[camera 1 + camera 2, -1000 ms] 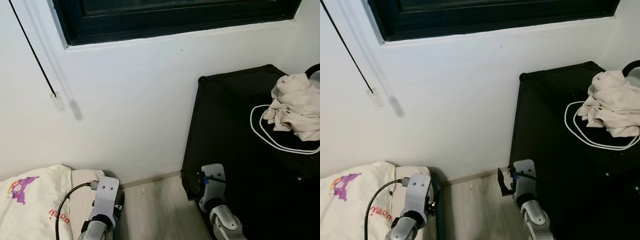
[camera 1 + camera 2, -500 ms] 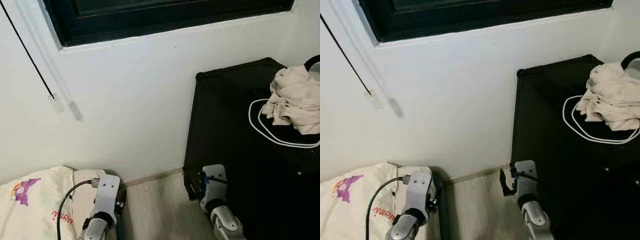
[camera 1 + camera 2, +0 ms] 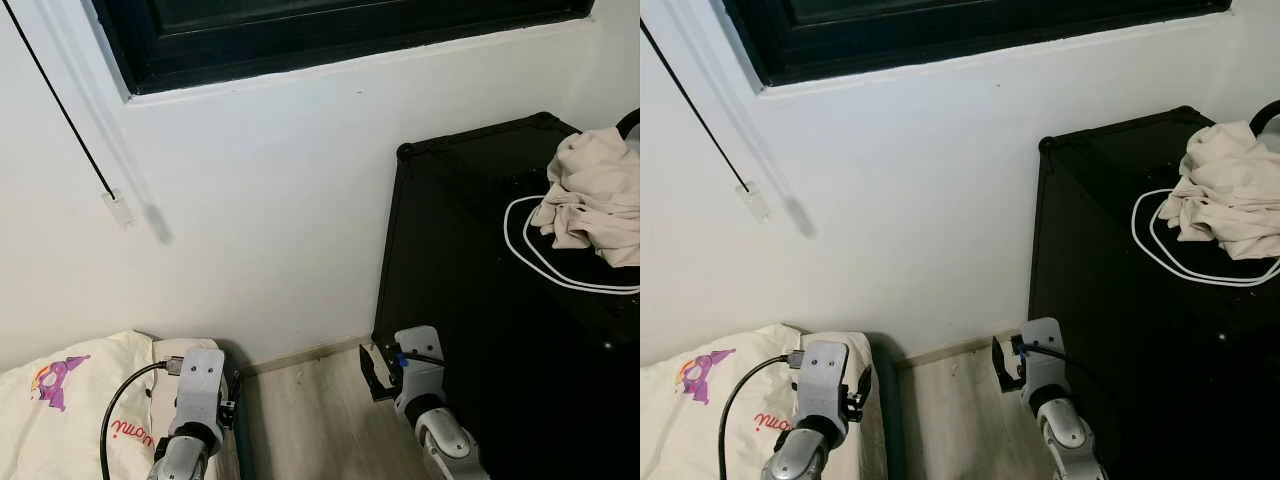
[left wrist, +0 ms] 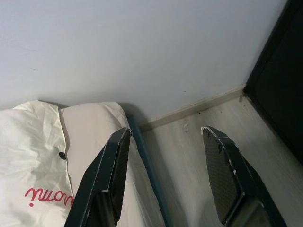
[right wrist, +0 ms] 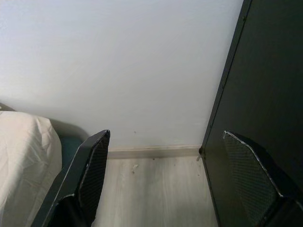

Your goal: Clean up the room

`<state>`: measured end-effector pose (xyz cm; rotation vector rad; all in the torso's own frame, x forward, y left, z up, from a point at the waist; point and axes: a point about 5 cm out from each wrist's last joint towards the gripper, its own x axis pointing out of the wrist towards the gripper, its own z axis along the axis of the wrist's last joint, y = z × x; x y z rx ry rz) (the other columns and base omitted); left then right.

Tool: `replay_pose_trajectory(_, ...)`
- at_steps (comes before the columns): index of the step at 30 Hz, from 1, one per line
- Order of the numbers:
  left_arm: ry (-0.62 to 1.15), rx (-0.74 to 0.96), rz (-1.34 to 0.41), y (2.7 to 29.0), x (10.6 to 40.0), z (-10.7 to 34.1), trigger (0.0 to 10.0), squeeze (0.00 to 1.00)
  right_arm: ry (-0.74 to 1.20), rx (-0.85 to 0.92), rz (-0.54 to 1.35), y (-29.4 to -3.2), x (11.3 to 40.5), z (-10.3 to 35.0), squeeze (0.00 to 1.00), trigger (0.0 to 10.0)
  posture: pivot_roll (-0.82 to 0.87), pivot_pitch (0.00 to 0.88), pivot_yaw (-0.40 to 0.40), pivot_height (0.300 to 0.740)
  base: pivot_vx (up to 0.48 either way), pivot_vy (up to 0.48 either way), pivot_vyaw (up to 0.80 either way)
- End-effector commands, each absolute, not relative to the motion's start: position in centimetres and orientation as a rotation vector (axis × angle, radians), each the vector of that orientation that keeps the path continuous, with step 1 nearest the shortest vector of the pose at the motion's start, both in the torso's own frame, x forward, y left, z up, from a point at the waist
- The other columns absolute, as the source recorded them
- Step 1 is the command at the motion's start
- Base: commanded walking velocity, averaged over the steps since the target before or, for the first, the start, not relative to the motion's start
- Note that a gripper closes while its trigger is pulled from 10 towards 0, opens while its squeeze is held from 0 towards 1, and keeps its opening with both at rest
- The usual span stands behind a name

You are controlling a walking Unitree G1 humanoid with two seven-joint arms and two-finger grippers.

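A crumpled beige cloth lies on top of a tall black case at the right, over a looped white cable. White bedding with a purple print and red lettering lies low at the left. My left arm hangs beside the bedding; its gripper is open and holds nothing, above the bedding's edge and the floor. Close to the case's lower front corner hangs my right arm. Its gripper is open too, with nothing between the fingers.
A white wall stands straight ahead under a dark window frame. A black blind cord with a white end piece hangs at the left. Pale wood floor runs between bedding and case, with a baseboard along the wall.
The head view has shifted slightly down and sideways. Both arms hang as before, and the cloth and cable lie unmoved on the case.
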<state>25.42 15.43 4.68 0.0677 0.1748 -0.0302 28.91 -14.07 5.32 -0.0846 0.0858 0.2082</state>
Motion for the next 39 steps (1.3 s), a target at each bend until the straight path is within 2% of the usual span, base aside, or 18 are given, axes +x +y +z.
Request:
replay_pose_trajectory(1,0.185,0.069,-0.007,16.16,25.01,4.31,10.0,0.00,0.103,-0.086,0.225,-13.58,28.79,5.08,0.00,10.0,-0.02,0.148,0.095,0.740,0.000,0.000,0.00)
replay_pose_trajectory(39,0.182,0.069,-0.004,15.95,25.24,4.36,10.0,0.00,0.116,-0.084,0.233,-13.43,28.77,4.93,0.00,10.0,-0.01,0.145,0.082,0.740,0.000,0.000,0.00)
